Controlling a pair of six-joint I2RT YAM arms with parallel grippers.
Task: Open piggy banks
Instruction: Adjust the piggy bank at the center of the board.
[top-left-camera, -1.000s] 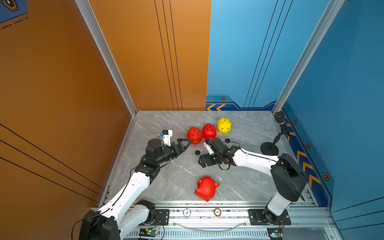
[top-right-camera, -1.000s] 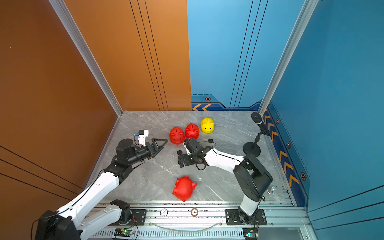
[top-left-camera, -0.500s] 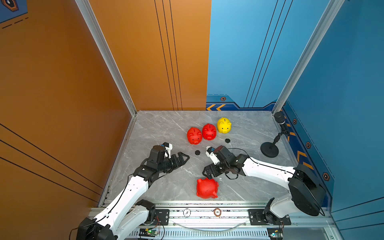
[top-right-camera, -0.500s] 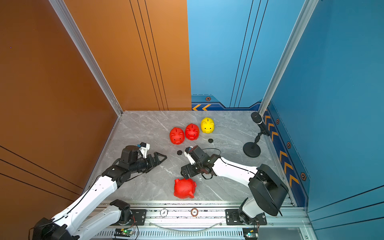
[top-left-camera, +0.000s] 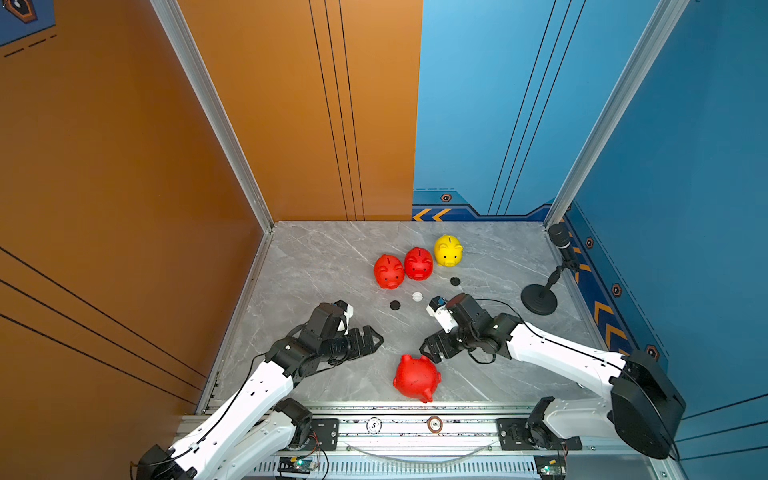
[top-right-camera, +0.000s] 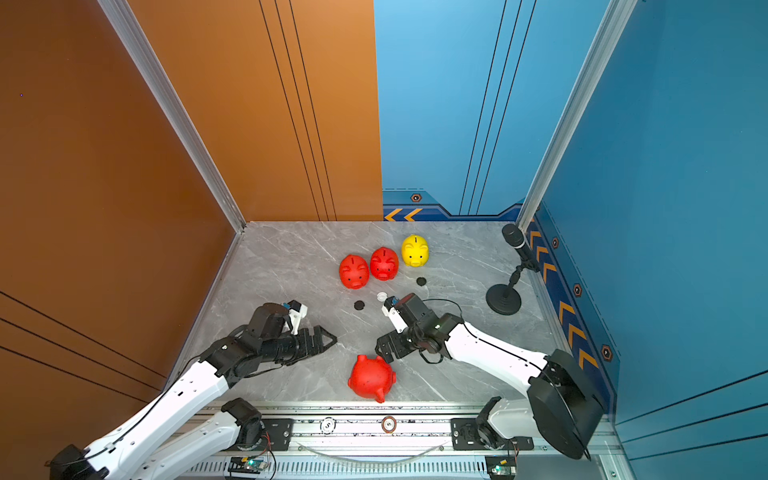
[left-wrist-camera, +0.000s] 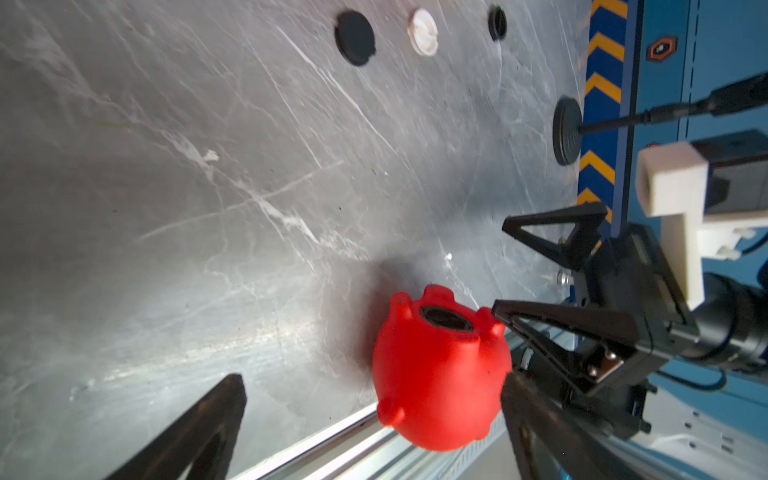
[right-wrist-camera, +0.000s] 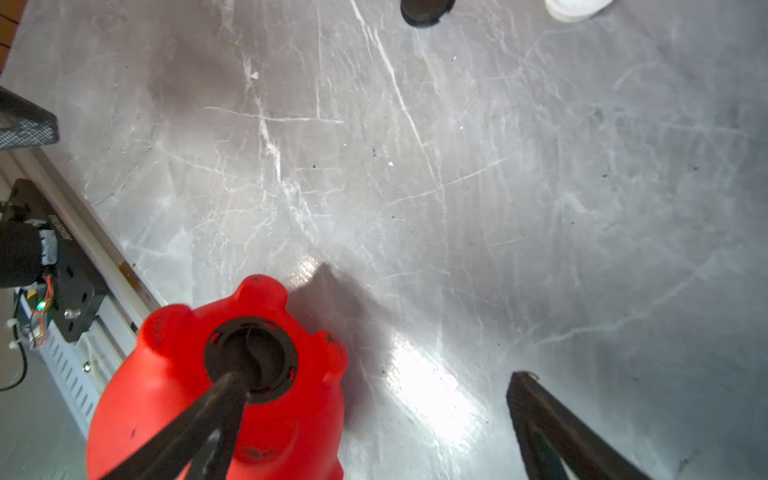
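While it lies tipped over near the front edge of the tabletop (top-left-camera: 316, 266), the nearest red piggy bank (top-left-camera: 417, 377) turns its feet and dark-ringed belly opening toward the right hand (top-left-camera: 430, 354). That hand is spread wide and grips nothing. In the right wrist view one finger (right-wrist-camera: 195, 428) ends right at the opening, though contact cannot be told, and its second finger (right-wrist-camera: 557, 428) stands well aside over bare stone. The left hand (top-left-camera: 375, 338), likewise spread and empty, hovers to the bank's left and slightly behind it, apart from it.

A second ago both hands were farther back, the left by the row of standing banks and the right among the plugs. Both have since come forward to this bank, which has kept roughly its place.

Behind the hands lie a black plug (top-left-camera: 395, 305), a white plug (top-left-camera: 417, 296) and a farther black plug (top-left-camera: 455, 281). Beyond them a second red bank (top-left-camera: 389, 272), a third red bank (top-left-camera: 418, 264) and the yellow bank (top-left-camera: 448, 250) stand upright, close together in a row.

The rail (top-left-camera: 415, 409) runs just in front of the tipped bank, leaving little room there. Bare tabletop stretches to its left toward the orange wall (top-left-camera: 124, 187). The microphone stand (top-left-camera: 538, 300) sits near the right edge, well apart.
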